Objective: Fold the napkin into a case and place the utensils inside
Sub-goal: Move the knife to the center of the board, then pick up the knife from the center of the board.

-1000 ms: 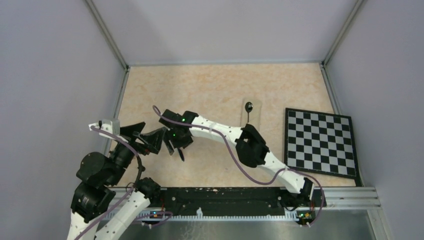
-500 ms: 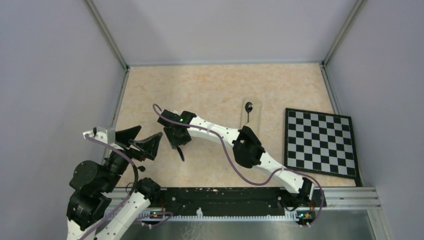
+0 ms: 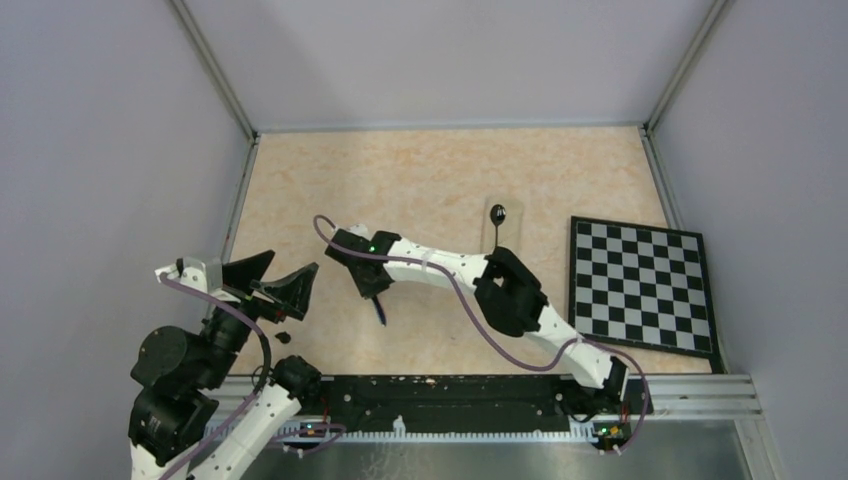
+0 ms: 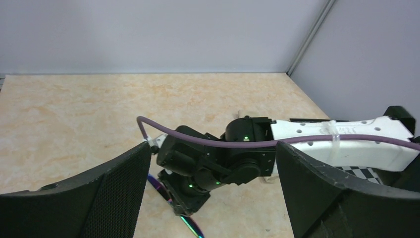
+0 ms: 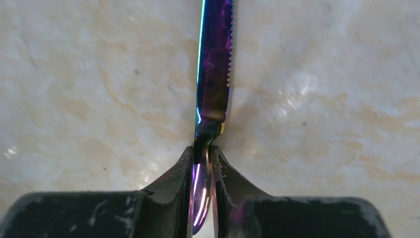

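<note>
My right gripper point(image 5: 203, 158) pinches the purple knife point(image 5: 214, 74) at 7 o'clock on the tabletop point(image 3: 420, 170), left gripper point(image 3: 275, 280) spread wide, black spoon point(image 3: 498, 212) looks tucked in the case point(image 3: 510, 236) at 2 o'clock, so just the knife to go.

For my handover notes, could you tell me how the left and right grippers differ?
The left gripper stands wide open and empty; the right gripper is shut on the knife. The left faces across the table; the right points down at it. Both are black.

Pale lavender-grey walls point(image 3: 450, 60) enclose a mottled beige tabletop point(image 3: 420, 170); aluminium rails point(image 3: 690, 395) edge its near side.
</note>
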`<act>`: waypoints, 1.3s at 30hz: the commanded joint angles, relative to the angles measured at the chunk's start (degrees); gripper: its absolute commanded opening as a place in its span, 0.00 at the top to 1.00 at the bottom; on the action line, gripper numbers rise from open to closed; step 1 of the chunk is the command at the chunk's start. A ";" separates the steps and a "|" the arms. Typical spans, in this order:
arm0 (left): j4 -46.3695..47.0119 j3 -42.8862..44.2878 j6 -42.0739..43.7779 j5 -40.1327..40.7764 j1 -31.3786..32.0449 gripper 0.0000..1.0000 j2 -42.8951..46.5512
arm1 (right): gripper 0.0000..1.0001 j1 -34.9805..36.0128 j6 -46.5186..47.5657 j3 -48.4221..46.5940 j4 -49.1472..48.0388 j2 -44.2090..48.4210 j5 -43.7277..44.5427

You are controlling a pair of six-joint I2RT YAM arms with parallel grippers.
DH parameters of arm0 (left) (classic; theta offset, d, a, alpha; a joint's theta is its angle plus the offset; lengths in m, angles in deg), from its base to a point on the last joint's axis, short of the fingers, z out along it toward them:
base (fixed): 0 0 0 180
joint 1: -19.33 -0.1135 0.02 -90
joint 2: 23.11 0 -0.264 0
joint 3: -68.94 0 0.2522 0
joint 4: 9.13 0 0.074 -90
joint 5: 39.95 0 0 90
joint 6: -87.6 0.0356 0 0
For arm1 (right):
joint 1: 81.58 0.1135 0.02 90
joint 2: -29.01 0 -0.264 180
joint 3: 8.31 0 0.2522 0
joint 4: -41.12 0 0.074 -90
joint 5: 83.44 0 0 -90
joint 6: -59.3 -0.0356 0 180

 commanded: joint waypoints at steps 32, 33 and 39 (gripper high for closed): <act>-0.79 0.49 -0.86 3.60 0.10 0.01 2.14 | 0.91 -5.05 1.16 28.67 6.26 8.28 -2.75; -0.97 0.58 -0.84 3.70 0.10 0.01 2.09 | 0.95 -5.19 1.09 28.71 6.22 8.73 -1.20; -0.82 0.31 -2.06 3.90 0.23 0.01 1.72 | 1.00 -5.32 0.31 33.98 0.48 19.61 3.21</act>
